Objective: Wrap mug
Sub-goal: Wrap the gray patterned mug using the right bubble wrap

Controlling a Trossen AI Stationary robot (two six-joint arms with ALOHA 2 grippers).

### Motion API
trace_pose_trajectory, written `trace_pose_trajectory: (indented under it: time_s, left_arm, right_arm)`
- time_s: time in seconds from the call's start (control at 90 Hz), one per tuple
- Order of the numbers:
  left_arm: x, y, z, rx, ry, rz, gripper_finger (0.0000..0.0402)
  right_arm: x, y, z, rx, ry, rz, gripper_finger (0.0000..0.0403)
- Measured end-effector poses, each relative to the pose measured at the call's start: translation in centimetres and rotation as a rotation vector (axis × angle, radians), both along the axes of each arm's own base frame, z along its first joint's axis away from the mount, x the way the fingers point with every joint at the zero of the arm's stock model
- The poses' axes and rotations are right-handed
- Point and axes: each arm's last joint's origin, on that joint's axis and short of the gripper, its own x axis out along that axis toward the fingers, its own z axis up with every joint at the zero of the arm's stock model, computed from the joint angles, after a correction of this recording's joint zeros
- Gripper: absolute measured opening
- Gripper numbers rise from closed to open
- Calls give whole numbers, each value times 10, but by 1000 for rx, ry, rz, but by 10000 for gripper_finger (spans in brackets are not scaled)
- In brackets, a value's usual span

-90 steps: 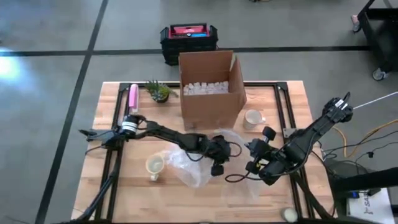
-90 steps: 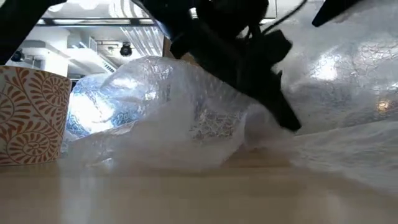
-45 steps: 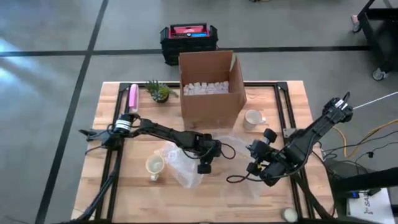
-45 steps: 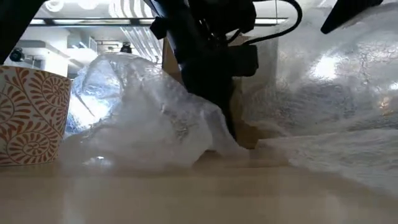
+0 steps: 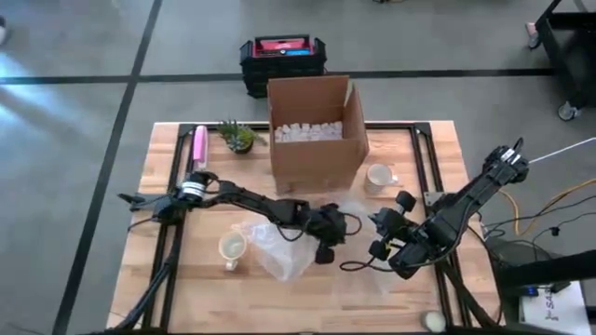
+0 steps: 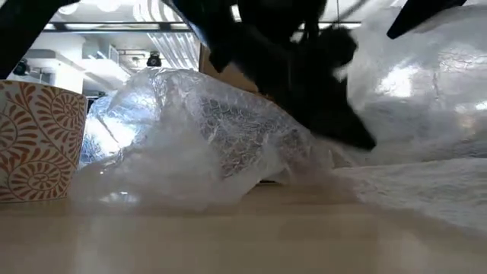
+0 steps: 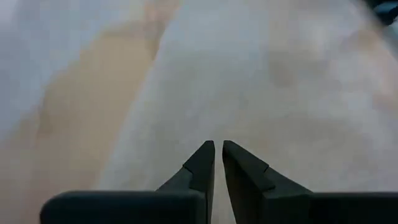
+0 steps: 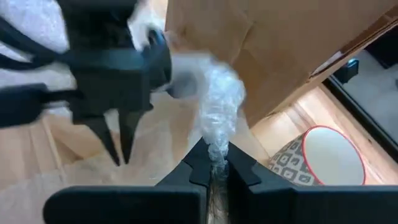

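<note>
A sheet of clear bubble wrap [image 5: 284,249] lies crumpled on the table's middle and spreads toward the near right. An orange-patterned mug [image 5: 231,247] stands upright just left of it, outside the wrap; the low view has this mug [image 6: 36,141] at the left. A second mug [image 5: 378,177] stands by the cardboard box [image 5: 317,130]. My left gripper [image 5: 326,249] points down at the wrap's right part, its fingers all but shut [image 7: 217,149]. My right gripper [image 5: 377,246] is shut on the wrap. My left gripper comes from above, and its dark fingers [image 6: 342,133] stand against the right end of the wrap heap [image 6: 304,148]. Whether it pinches a layer or only presses on it, I cannot tell. My right gripper pinches a bunched, twisted strand of the wrap [image 8: 217,134] between its two fingers. The strand runs on from the fingertips toward the box.
The box, filled with white packing bits, stands at the table's far middle. A small plant [image 5: 240,137] and a pink object [image 5: 198,144] are at the far left. A black and red crate [image 5: 282,56] sits on the floor beyond the table. Bare wood lies at the near left.
My left gripper went toward the table's left edge, bunching the wrap heap up, then came back toward the right. The heap's right end followed it and is drawn out again.
</note>
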Motion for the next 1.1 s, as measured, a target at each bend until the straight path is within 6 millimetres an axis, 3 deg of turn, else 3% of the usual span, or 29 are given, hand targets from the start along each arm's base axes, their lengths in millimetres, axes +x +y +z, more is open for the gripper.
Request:
trace_pose_trajectory:
  time_s: [0.178,0.378,0.611,0.7,0.889,0.967,1.1]
  left_arm:
    - [-13,5,-8,20,173,26,20]
    - [-43,11,17,124,384,86,20]
    - [-63,12,39,129,482,106,20]
    - [-60,10,45,134,419,106,20]
    - [-31,3,76,40,-9,32,20]
    - [-20,0,68,-12,-85,-16,20]
    - [-10,-1,34,-12,-40,-17,20]
  right_arm:
    - [-1,1,0,6,5,-4,0]
    - [-8,5,-2,54,26,-18,0]
    - [-19,9,-21,218,167,-53,0]
    - [-25,12,-27,249,215,-53,0]
    - [-23,10,-26,175,125,-58,0]
    - [-21,10,-23,125,53,-58,0]
    - [-18,8,-18,23,-66,-58,0]
